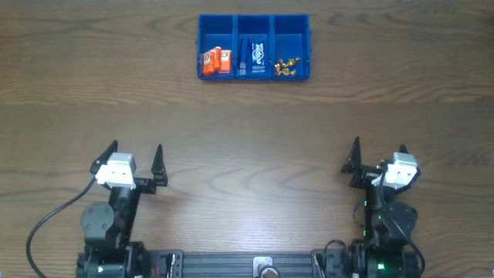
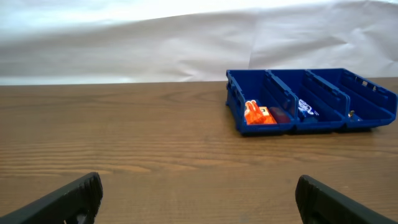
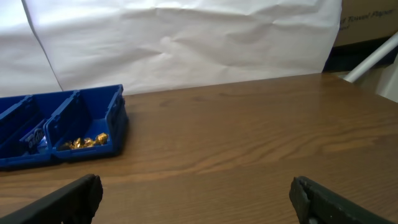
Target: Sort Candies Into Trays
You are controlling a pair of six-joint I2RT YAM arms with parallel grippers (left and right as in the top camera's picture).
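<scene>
Sitting at 12 o'clock on the wooden table [image 1: 247, 116], as the overhead camera sees it, is a blue tray [image 1: 253, 18] split into 3 compartments side by side. Its 9 o'clock compartment holds the orange candies [image 1: 216, 63], bunched at the 6 o'clock end. The middle compartment holds the blue candies [image 1: 254, 59], which are hard to pick out against the plastic of the same colour. The 3 o'clock compartment holds a small heap of gold candies [image 1: 284, 68], also at the 6 o'clock end. Each colour lies in its own compartment (how many pieces there are of any kind cannot be told). The left gripper [image 1: 136, 147] is at about 7 o'clock on the table, its 2 fingers spread wide and grasping nothing. The right gripper [image 1: 379, 144] is at about 5 o'clock, its fingers likewise released and bare. Both grippers point toward 12 o'clock and are well apart from the tray and from each other, with bare wood between. A white sheet [image 2: 124, 37] hangs behind the table's far edge in both wrist cameras, and a black cable [image 1: 46, 224] loops away from the left arm's wrist toward 8 o'clock.
</scene>
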